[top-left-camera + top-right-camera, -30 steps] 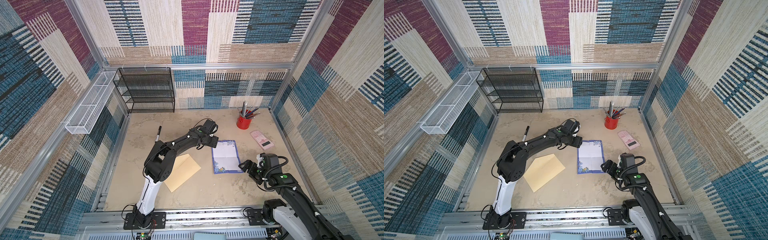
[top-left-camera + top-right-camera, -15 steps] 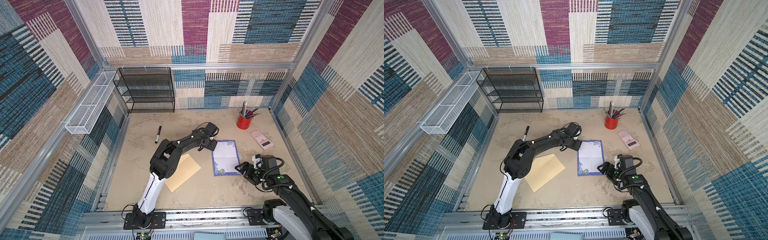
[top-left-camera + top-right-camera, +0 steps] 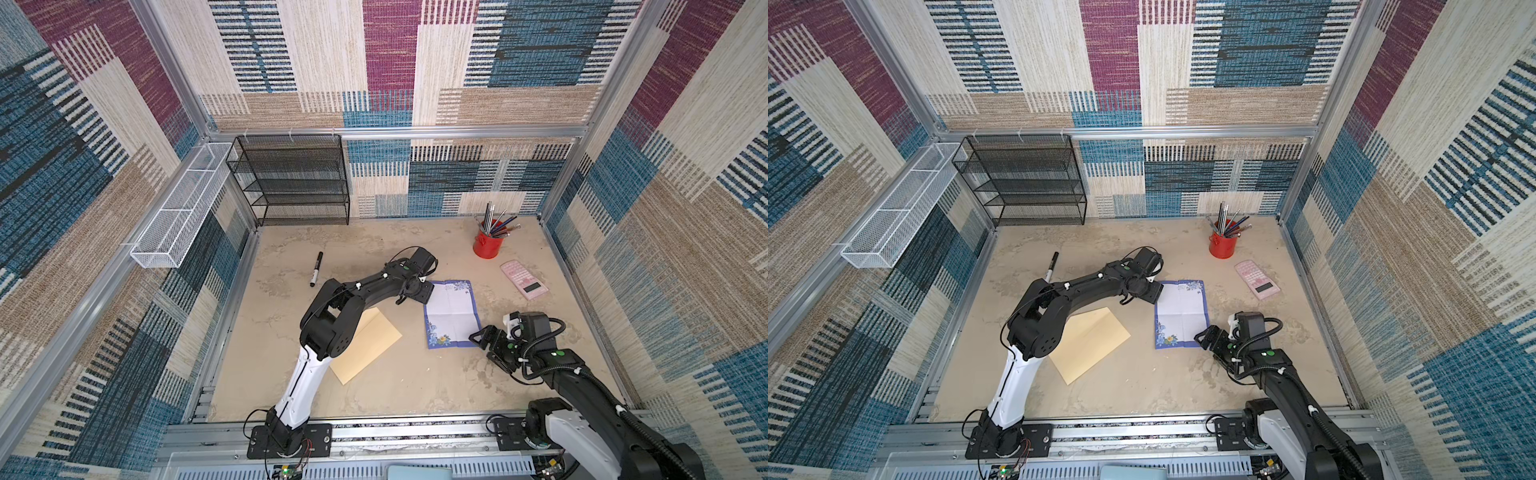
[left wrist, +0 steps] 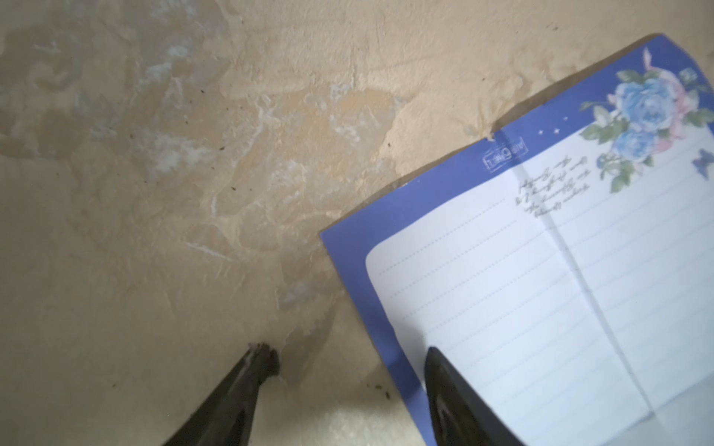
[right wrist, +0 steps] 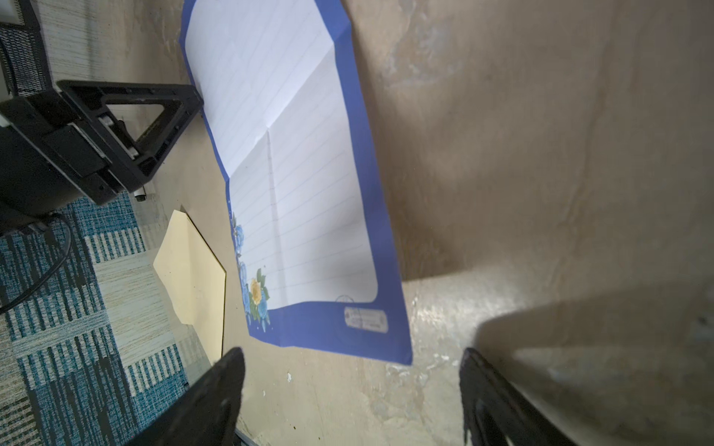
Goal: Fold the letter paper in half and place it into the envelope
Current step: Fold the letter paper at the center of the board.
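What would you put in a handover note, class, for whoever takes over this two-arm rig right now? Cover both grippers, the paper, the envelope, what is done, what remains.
Left gripper: open, empty, fingers straddling the left edge of the letter paper, near its far corner.
Right gripper: open, empty, just short of the paper's near right corner.
Letter paper: flat, face up, unfolded on the table.
Envelope: flat, left of the paper, apart from it, partly hidden by the left arm.
Done: nothing yet.
To do: fold the paper in half, slide it into the envelope.
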